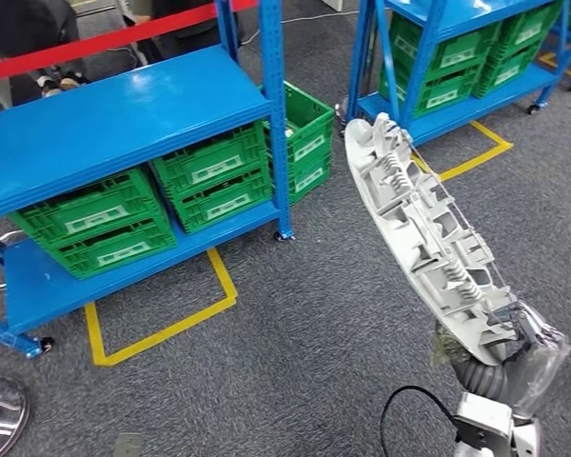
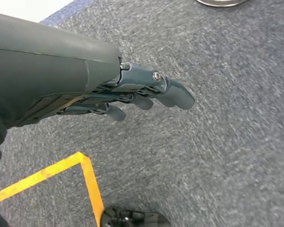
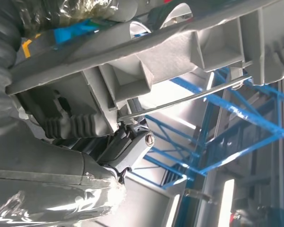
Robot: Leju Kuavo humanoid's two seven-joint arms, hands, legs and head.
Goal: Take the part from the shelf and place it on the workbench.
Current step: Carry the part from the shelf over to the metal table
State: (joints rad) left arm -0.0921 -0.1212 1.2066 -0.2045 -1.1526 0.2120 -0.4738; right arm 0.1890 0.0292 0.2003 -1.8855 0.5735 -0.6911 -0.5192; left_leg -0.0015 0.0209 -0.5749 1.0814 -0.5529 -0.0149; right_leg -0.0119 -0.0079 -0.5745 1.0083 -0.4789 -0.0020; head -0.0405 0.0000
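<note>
The right hand [image 1: 509,357] grips a long pale-grey ribbed plastic part [image 1: 426,233], held right of the blue metal shelf [image 1: 110,124]; the left hand [image 2: 140,92] hangs empty, fingers extended.

Right hand [image 1: 509,357] grips the part [image 1: 426,238]; left hand [image 2: 140,92] hangs empty, fingers extended.

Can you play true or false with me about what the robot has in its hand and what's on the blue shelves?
1. The right hand holds a long grey part. True.
2. The left hand holds a crate. False: it holds nothing, fingers out straight over the carpet.
3. Green crates sit in the blue shelf. True.
4. The lines on the floor are red. False: the floor lines are yellow.
5. The part lies on a workbench. False: it is up in the air in the hand.
</note>
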